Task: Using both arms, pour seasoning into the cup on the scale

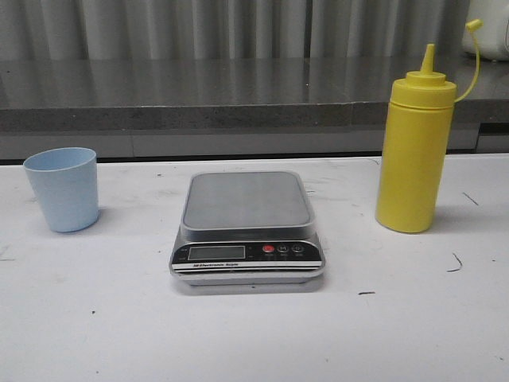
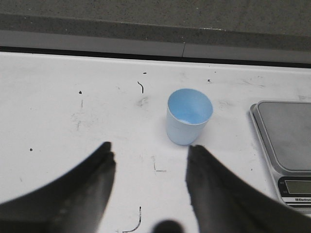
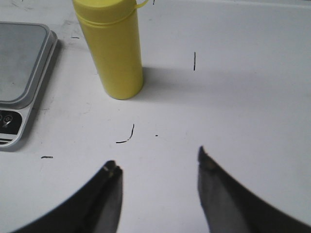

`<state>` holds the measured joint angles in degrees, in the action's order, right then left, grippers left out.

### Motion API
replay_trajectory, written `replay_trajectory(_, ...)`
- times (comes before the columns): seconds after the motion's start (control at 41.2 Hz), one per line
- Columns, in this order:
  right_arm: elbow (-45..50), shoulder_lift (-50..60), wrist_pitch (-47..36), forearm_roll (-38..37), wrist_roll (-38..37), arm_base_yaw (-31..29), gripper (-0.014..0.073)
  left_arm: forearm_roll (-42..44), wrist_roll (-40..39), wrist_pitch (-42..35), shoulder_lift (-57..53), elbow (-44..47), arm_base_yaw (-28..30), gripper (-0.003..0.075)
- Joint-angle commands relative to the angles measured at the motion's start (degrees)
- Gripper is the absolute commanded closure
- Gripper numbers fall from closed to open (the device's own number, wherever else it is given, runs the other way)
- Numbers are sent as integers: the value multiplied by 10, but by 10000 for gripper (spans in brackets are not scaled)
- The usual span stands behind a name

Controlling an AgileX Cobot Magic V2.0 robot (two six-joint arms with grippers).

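Observation:
The pale blue cup (image 1: pixel 63 189) stands upright on the white table, left of the scale (image 1: pixel 246 227). Nothing rests on the scale's steel platform. The yellow seasoning bottle (image 1: pixel 414 145) stands upright to the scale's right, its cap hanging on its strap. No arm shows in the front view. In the left wrist view my left gripper (image 2: pixel 149 151) is open, a short way back from the cup (image 2: pixel 188 116), holding nothing. In the right wrist view my right gripper (image 3: pixel 156 159) is open and empty, some way back from the bottle (image 3: pixel 112 48).
A grey ledge (image 1: pixel 199 99) runs along the table's far edge, with corrugated wall behind. A white object (image 1: pixel 489 32) sits at the back right corner. Small dark marks dot the tabletop (image 1: pixel 254 334).

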<state>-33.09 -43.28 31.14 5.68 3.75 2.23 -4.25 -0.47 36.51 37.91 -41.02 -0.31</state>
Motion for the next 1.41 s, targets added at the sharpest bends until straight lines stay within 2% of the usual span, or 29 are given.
replay_trajectory(0.0, -19, 0, -38, -3, 6, 1, 50, -4, -6, -34, 3, -15, -3, 174)
replay_trajectory(0.17, -19, 0, -37, -3, 6, 1, 54, -4, -6, -26, 6, -18, -3, 173)
replay_trajectory(0.413, -19, 0, -37, -3, 6, 1, 54, -4, -5, 64, 65, -75, -3, 173)
replay_trajectory(0.558, -19, 0, -37, -3, 6, 1, 54, -4, -4, 87, 115, -106, -3, 173)
replay_trajectory(0.777, -19, 0, -37, -3, 6, 1, 54, -7, -4, 92, 207, -164, -3, 174)
replay_trajectory(1.068, -19, 0, -37, -3, 6, 1, 54, -7, -2, 149, 347, -255, -5, 174)
replay_trajectory(1.383, -19, 0, -37, -3, 6, 1, 54, -7, -2, 164, 498, -352, -53, 174)
